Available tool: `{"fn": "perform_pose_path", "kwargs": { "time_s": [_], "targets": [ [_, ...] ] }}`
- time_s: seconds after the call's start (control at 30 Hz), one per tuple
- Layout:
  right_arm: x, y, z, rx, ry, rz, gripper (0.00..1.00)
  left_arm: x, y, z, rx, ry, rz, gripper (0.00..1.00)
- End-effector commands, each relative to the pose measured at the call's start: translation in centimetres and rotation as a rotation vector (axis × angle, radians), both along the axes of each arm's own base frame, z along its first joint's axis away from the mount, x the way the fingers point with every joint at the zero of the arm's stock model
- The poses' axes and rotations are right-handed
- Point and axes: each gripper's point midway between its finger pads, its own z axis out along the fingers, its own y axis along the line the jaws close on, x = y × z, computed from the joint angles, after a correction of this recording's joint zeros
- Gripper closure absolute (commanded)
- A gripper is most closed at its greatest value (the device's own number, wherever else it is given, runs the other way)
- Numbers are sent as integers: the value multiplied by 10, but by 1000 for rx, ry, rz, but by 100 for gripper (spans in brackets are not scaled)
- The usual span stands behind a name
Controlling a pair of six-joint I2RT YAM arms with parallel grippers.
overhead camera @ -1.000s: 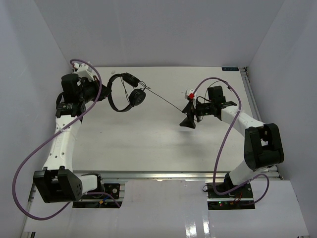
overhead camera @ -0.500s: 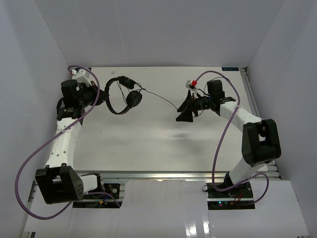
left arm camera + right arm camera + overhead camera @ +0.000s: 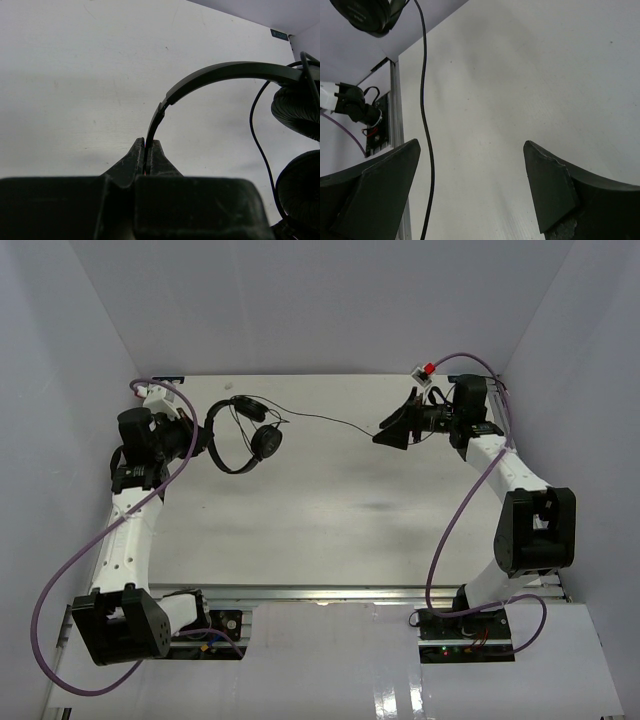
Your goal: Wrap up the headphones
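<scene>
The black headphones (image 3: 245,435) hang above the table's back left. My left gripper (image 3: 203,433) is shut on their thin headband (image 3: 225,70), with the jaws (image 3: 148,142) pinching it edge-on. Both padded ear cups (image 3: 297,112) show at the right of the left wrist view. The thin black cord (image 3: 330,421) runs from the cups across to my right gripper (image 3: 392,432) at the back right. In the right wrist view that gripper (image 3: 470,145) is wide open. The cord (image 3: 422,100) passes between its fingers, close to the left one (image 3: 380,185).
The white table (image 3: 330,510) is walled in by grey panels. An aluminium rail (image 3: 500,420) runs along its front edge. Purple arm cables (image 3: 455,510) loop beside both arms. In the right wrist view a table edge rail (image 3: 395,110) shows at the left.
</scene>
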Motion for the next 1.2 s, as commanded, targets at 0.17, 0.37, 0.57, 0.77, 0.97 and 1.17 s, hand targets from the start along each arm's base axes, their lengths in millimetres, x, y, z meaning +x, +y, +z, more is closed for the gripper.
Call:
{"fn": "perform_pose_path", "kwargs": {
  "time_s": [0.17, 0.37, 0.57, 0.77, 0.97, 1.17],
  "targets": [
    [8, -1, 35, 141, 98, -49, 10, -8, 5, 15, 8, -68, 19, 100],
    [10, 0, 50, 210, 154, -48, 10, -8, 6, 18, 12, -75, 26, 100],
    [33, -13, 32, 236, 263, -181, 10, -12, 3, 27, -16, -89, 15, 100],
    [54, -27, 11, 208, 301, -288, 10, -14, 1, 37, -29, -106, 5, 100],
    [98, -72, -28, 33, 340, -626, 10, -15, 3, 34, -26, -104, 12, 100],
    [111, -100, -45, 88, 492, -728, 10, -21, 2, 29, -30, -98, 10, 100]
  ]
}}
